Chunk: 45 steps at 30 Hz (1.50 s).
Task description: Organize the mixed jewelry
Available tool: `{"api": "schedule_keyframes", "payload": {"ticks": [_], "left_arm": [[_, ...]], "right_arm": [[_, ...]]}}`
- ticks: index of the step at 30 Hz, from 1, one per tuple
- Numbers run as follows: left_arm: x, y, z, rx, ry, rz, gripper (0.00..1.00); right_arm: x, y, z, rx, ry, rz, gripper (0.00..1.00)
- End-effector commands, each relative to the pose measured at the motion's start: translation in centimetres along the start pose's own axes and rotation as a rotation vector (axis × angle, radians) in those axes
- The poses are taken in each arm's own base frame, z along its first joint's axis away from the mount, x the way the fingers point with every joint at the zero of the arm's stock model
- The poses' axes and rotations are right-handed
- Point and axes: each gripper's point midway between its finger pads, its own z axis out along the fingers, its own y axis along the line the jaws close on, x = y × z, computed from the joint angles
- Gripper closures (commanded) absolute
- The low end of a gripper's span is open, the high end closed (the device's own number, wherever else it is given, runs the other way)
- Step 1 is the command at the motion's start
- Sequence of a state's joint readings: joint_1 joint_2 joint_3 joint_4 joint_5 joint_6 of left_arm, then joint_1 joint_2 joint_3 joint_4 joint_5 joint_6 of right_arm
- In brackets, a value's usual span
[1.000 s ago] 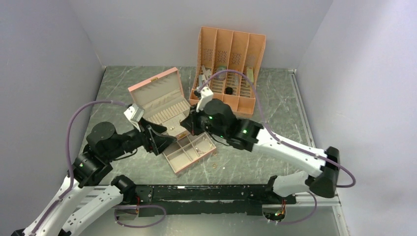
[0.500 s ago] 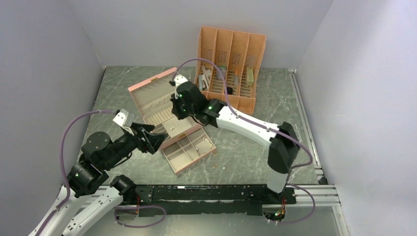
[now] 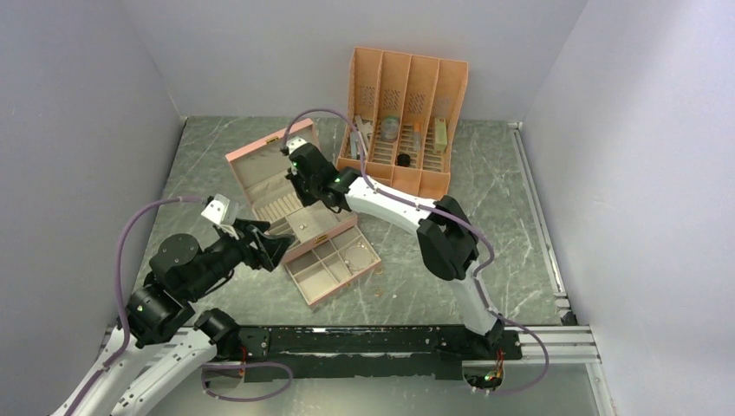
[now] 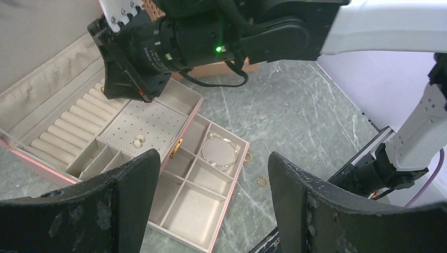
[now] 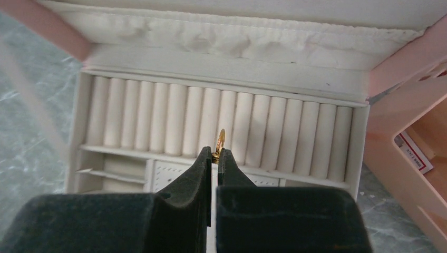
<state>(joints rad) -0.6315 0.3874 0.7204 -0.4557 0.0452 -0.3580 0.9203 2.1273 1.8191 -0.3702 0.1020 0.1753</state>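
Note:
The pink jewelry box (image 3: 260, 165) lies open, with cream ring rolls (image 5: 174, 121) and a compartment tray (image 4: 197, 203). My right gripper (image 5: 216, 154) is shut on a small gold ring (image 5: 220, 141) and holds it on edge just above the ring rolls. It also shows in the top view (image 3: 302, 189) and the left wrist view (image 4: 143, 96). My left gripper (image 4: 213, 156) is open and empty above the tray's near end (image 3: 276, 248). Two loose gold pieces (image 4: 262, 181) (image 4: 248, 156) lie on the table right of the tray. A bracelet (image 4: 219, 153) lies in one compartment. Earrings (image 4: 138, 141) sit on the perforated pad.
An orange slotted organizer (image 3: 407, 95) with grey and black oddments stands at the back, close behind the right arm. The box lid (image 5: 226, 37) stands up behind the rolls. Grey walls close in on both sides. The mounting rail (image 3: 364, 340) runs along the near edge.
My right arm has swung left and back, from over the compartment tray to over the ring rolls, with the ring in it. My left arm has drawn back a little toward its base.

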Motion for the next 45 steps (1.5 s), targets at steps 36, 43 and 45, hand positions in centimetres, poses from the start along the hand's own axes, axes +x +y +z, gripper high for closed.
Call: {"api": "schedule_keyframes", "payload": {"ticks": [36, 43, 45], "left_arm": [[-0.9, 1.1, -0.2, -0.047, -0.040, 0.002, 0.20], [-1.1, 1.3, -0.5, -0.060, -0.049, -0.001, 0.20], [-1.2, 1.2, -0.6, -0.056, -0.057, 0.000, 0.21]], "right_arm": [[3.4, -2.9, 5.9, 0.081, 0.081, 0.040, 1.00], [5.7, -2.6, 7.9, 0.068, 0.114, 0.073, 1.00], [6.4, -2.7, 8.3, 0.077, 0.122, 0.070, 1.00]]}}
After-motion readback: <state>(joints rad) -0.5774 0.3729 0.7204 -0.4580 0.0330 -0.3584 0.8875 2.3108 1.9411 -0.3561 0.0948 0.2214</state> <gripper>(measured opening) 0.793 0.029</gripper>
